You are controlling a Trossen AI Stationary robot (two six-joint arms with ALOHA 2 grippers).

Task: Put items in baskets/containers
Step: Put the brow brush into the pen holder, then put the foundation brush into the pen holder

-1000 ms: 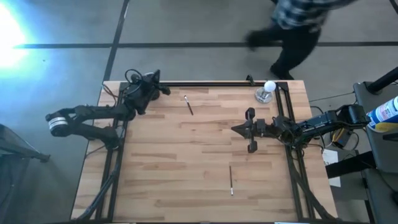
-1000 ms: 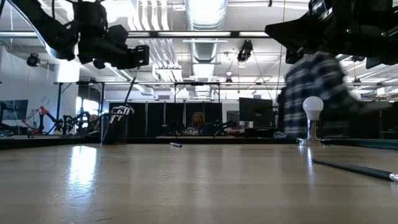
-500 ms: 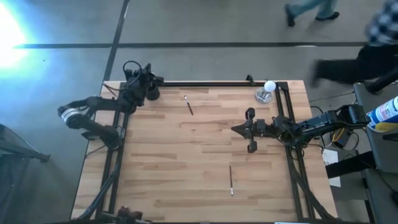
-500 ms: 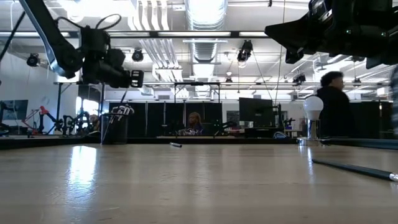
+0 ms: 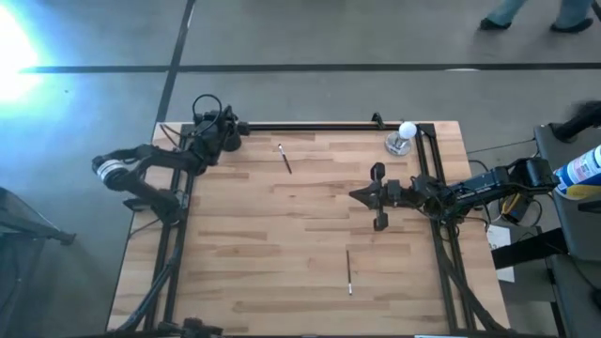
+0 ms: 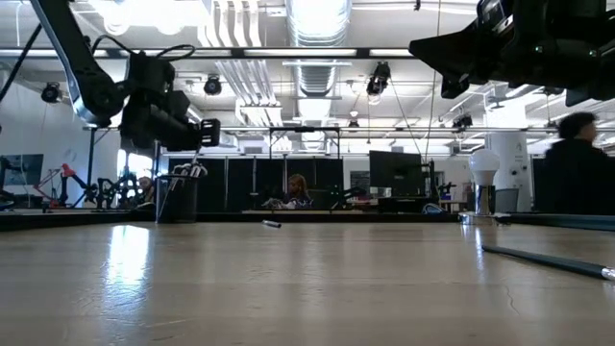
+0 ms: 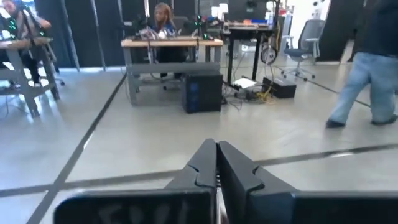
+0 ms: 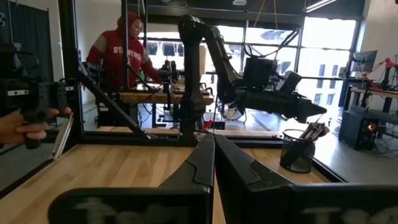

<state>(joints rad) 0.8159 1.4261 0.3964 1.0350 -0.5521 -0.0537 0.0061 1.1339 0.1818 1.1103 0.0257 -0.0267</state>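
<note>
Claws both pressed together: left claw hovers above black cup; right claw waits over counter.

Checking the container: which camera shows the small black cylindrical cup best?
The right wrist view: the small black cylindrical cup stands unobstructed, sticks leaning out. The low view shows it far off. The high view hides it under the left gripper; the left wrist view misses it.

Black cup largely hidden beneath left hand.
</note>
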